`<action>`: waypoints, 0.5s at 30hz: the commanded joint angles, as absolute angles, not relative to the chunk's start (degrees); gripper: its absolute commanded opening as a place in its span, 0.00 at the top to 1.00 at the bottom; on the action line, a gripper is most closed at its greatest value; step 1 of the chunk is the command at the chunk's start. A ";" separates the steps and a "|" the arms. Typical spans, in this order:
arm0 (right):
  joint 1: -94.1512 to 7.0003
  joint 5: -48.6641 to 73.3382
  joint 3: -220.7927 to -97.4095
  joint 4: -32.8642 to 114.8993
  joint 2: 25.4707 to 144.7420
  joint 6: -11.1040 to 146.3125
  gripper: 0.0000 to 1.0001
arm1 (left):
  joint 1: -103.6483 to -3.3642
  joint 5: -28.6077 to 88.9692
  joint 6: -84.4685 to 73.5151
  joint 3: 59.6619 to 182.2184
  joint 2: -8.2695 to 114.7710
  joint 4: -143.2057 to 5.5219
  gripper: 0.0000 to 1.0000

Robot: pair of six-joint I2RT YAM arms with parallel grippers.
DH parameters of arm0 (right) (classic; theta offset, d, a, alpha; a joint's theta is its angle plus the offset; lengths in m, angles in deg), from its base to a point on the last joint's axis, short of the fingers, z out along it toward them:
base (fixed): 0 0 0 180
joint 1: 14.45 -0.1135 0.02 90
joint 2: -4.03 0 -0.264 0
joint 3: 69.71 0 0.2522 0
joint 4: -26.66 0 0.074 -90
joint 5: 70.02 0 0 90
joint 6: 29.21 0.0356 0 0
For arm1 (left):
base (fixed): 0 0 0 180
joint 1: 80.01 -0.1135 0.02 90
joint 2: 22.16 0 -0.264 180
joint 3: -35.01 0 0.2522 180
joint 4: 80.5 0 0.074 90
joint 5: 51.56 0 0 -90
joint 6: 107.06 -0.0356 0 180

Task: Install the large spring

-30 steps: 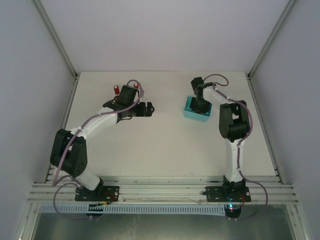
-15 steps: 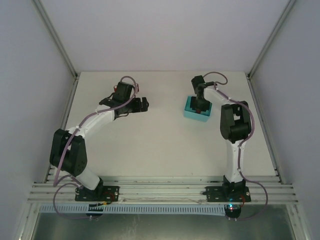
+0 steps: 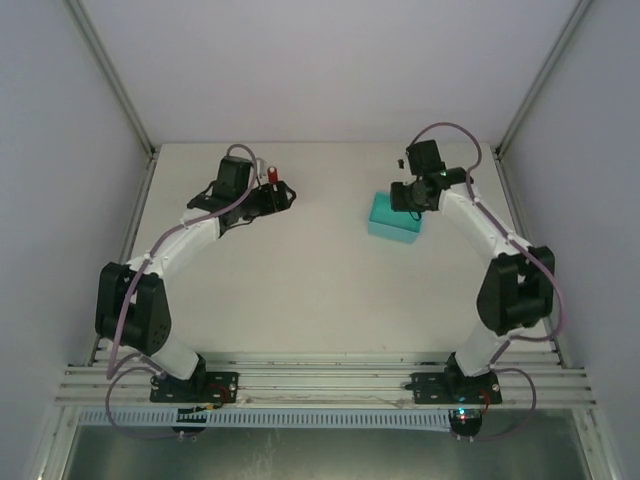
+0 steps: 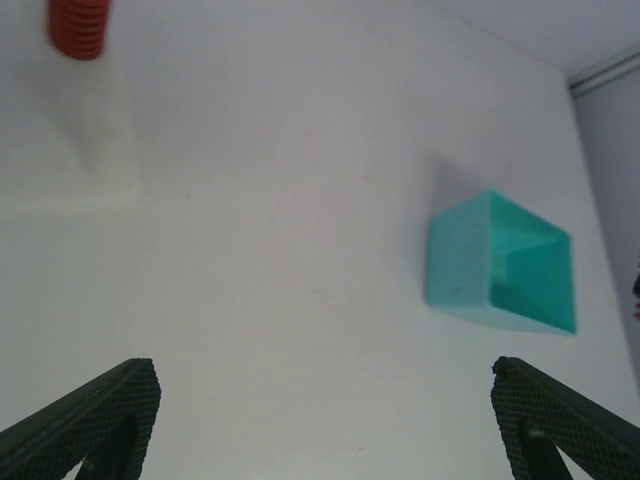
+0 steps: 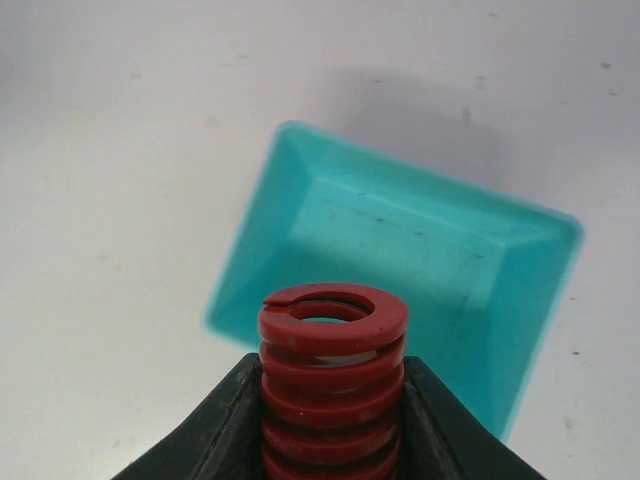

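I have the pale table [image 3: 320,290] under both arms. The teal bin [image 5: 420,250] lies just beyond my right claw [image 5: 332,405], with its hollow facing that wrist camera. The right jaws are drawn narrow onto the large spring [image 5: 332,335], which is red and stands upright between them. My left claw [image 4: 320,420] gapes wide with nothing in it. The bin is ahead to its right, and a red coil [image 4: 79,27] on a white post [image 4: 100,130] is ahead to its left.

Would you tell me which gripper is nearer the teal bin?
Right. The right gripper, holding a red spring, hovers over the teal bin; the left gripper is far off to its left.
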State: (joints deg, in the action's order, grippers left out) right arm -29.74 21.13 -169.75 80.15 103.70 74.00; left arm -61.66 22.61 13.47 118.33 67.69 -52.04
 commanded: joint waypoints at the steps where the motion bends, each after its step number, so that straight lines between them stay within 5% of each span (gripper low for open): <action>1: -32.50 13.35 -165.30 74.54 96.82 65.91 0.89 | -60.47 13.78 16.06 122.00 69.77 -57.83 0.11; 8: -39.46 7.76 -156.30 64.53 87.25 58.07 0.92 | -57.51 4.16 16.01 125.64 73.57 -62.33 0.33; 15: -43.98 7.23 -153.82 58.78 85.75 55.56 0.93 | -54.06 0.47 14.15 128.48 74.58 -63.68 0.35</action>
State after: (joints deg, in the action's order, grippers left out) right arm -42.39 8.47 -153.94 64.80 86.50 58.81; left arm -55.47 5.84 15.13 125.52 74.81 -60.78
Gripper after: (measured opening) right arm 0.336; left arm 0.651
